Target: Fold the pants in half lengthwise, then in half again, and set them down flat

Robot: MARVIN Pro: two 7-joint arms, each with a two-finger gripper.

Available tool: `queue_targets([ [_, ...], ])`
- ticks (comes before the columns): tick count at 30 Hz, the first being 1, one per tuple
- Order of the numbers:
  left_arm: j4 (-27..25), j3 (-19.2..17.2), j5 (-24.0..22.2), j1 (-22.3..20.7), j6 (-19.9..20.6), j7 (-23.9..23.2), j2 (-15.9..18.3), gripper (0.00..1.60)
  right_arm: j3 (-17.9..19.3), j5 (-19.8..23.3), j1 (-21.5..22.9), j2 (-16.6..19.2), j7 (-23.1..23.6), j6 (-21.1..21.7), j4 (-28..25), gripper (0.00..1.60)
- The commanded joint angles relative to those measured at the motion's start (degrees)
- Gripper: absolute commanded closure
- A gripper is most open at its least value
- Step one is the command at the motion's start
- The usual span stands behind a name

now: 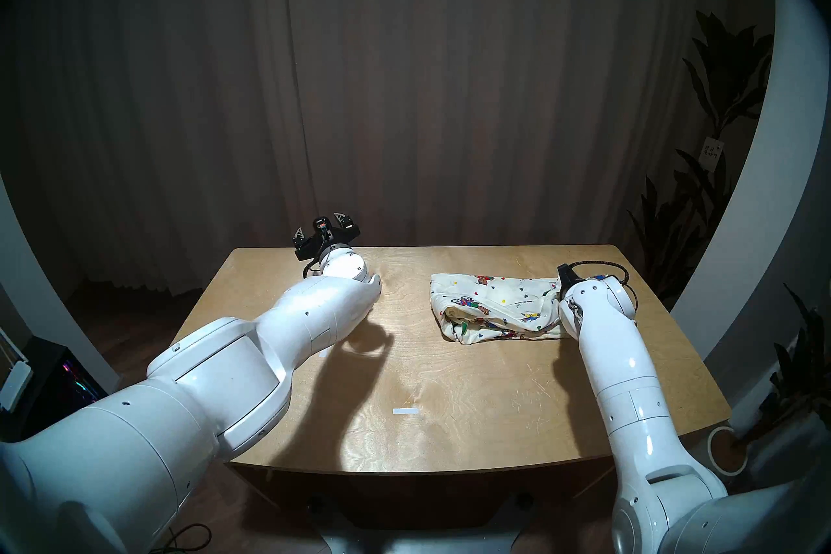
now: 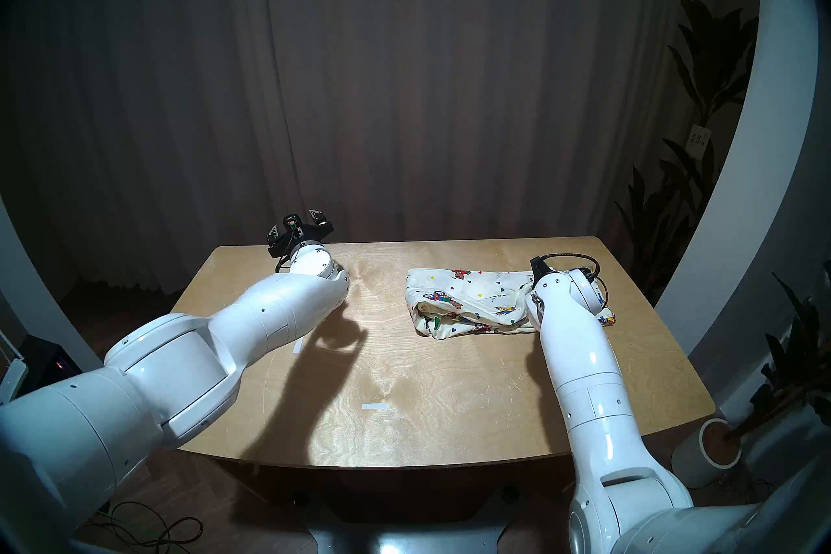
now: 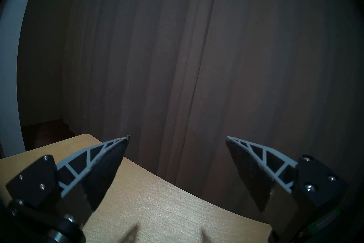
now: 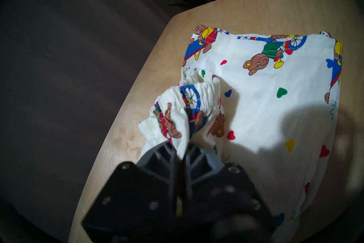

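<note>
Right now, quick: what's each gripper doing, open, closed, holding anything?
Left gripper: open, empty, raised over the table's far left edge.
Right gripper: shut on the pants, pinching the gathered waistband.

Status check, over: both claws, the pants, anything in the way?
Left claw open, empty. Right claw shut on pants, bunched waistband. Pants folded on table. Nothing blocking.
</note>
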Motion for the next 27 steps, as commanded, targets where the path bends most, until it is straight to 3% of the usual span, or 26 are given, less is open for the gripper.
queue_targets([
  [1, -4.3, 0.4, 1.5, 0.8, -3.5, 1.6, 1.7, 0.0, 0.9, 0.2, 6.2, 0.0, -1.5, -0.8, 1.2, 1.6],
  [13, -13.1, 1.6, 3.3, 4.2, -6.8, 5.6, 5.2, 0.0, 1.6, 1.4, 7.9, 2.8, 0.6, 1.1, -2.0, 1.6],
  [21, -20.3, 2.5, 4.8, 7.3, -8.0, 9.3, 8.7, 0.0, -0.1, 2.0, 3.4, 4.4, 3.2, 5.3, -4.4, 1.6],
  [27, -25.6, 3.0, 5.8, 9.3, -8.2, 12.0, 11.4, 0.0, 0.7, 3.4, 0.7, 6.6, 5.8, 7.8, -6.9, 1.6],
])
